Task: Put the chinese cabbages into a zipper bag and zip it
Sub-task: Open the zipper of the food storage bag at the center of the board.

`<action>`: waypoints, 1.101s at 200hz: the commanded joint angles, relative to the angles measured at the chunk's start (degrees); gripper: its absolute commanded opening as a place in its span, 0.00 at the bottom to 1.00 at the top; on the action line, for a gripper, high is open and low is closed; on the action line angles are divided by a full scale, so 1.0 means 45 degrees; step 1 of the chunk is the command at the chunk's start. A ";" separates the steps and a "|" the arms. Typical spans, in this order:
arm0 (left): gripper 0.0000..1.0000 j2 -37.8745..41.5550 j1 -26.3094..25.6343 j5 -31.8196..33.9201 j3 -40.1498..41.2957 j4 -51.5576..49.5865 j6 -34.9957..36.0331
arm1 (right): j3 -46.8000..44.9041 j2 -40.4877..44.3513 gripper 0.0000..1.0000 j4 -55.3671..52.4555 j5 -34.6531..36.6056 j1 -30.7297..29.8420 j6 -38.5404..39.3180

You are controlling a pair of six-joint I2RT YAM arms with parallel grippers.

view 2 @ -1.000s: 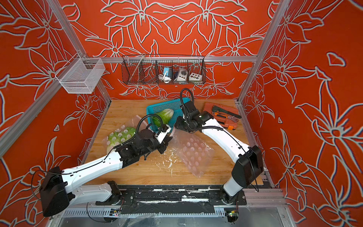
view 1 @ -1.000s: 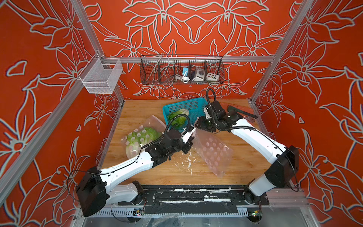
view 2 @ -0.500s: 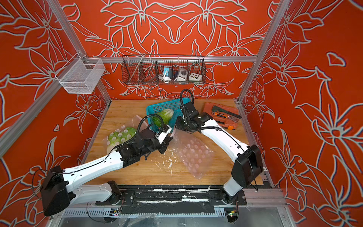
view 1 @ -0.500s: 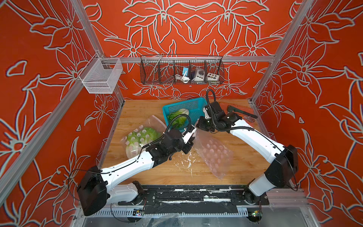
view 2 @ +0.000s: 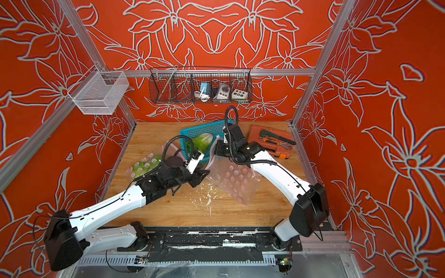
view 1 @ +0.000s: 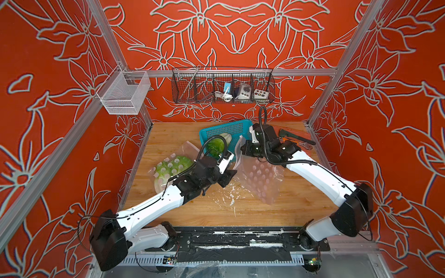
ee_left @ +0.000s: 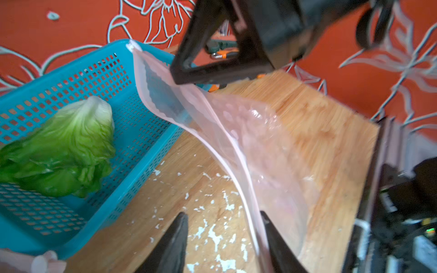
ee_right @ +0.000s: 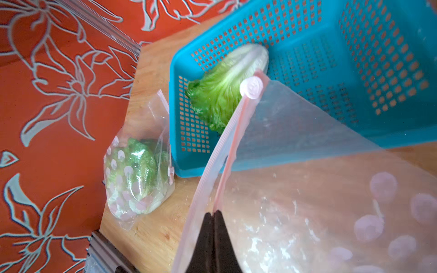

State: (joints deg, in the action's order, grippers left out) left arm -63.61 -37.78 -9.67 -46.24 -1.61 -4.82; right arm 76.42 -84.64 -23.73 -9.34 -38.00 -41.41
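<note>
One chinese cabbage (view 1: 218,144) lies loose inside the teal basket (view 1: 224,126), toward the end of it nearest the left arm. More cabbage is seen in a spotted, filled bag (view 1: 171,168) just beside that same end; how many heads it holds cannot be told. The empty zipper bag (view 1: 260,178) hangs from the right gripper, in front of and partly over the basket. One lip of its mouth is pinched in the closed jaws of the right gripper (ee_right: 214,215). The jaws of the left gripper (ee_left: 222,214) stand apart and hold nothing, and the bag's rim runs close by one finger.

With only one lip held, the mouth is judged likely to sag shut, so a cabbage pushed toward it could be snagged on the film or dropped beside the basket. The thin plastic could also slip from the pinch if it is pulled hard. The slider (ee_right: 251,88) sits at the end of the track over the basket and could be knocked.

The loose head is oblong, with crinkled bright-green leaves paling to a white ribbed base. It looks soft and easily bruised.
</note>
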 commanded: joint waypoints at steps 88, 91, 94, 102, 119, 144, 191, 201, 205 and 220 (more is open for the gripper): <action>0.59 -0.2104 0.2790 -0.5599 -0.1537 -0.0242 -0.3821 | -0.3251 0.1842 0.00 0.4202 0.0813 -0.1026 0.2171; 0.59 -0.2215 0.2790 -0.5589 -0.1541 -0.0289 -0.3803 | -0.3279 0.1869 0.00 0.4240 0.0788 -0.1045 0.2171; 0.59 -0.2287 0.2792 -0.5544 -0.1544 -0.0322 -0.3801 | -0.3309 0.1902 0.00 0.4269 0.0787 -0.1060 0.2171; 0.59 -0.2486 0.2795 -0.5375 -0.1475 -0.0427 -0.3747 | -0.3359 0.1958 0.00 0.4276 0.0768 -0.1079 0.2170; 0.59 -0.2695 0.2814 -0.4822 -0.1405 -0.0776 -0.3695 | -0.3443 0.2150 0.00 0.4168 0.0776 -0.1089 0.2245; 0.58 -0.2685 0.2985 -0.4774 -0.1255 -0.0740 -0.3918 | -0.3621 0.2448 0.00 0.4015 0.0768 -0.1126 0.2385; 0.52 -0.3001 0.2712 -0.5758 -0.0108 0.1013 -0.5485 | -0.3816 0.2721 0.00 0.3838 0.0913 -0.1126 0.2333; 0.52 -0.2973 0.2711 -0.5608 0.0014 0.1036 -0.5477 | -0.3838 0.2782 0.00 0.3739 0.1014 -0.1126 0.2327; 0.52 -0.2957 0.2712 -0.5507 0.0020 0.1022 -0.5455 | -0.3853 0.2803 0.00 0.3696 0.1057 -0.1126 0.2310; 0.52 -0.2954 0.2693 -0.5576 0.0092 0.1460 -0.5589 | -0.3947 0.2871 0.00 0.3746 0.1051 -0.1126 0.2187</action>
State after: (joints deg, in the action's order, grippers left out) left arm -76.77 -25.47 -33.95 -46.30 0.56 -28.03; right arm 59.83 -73.52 -7.20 -6.20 -42.76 -31.40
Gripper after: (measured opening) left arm 0.521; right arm 0.047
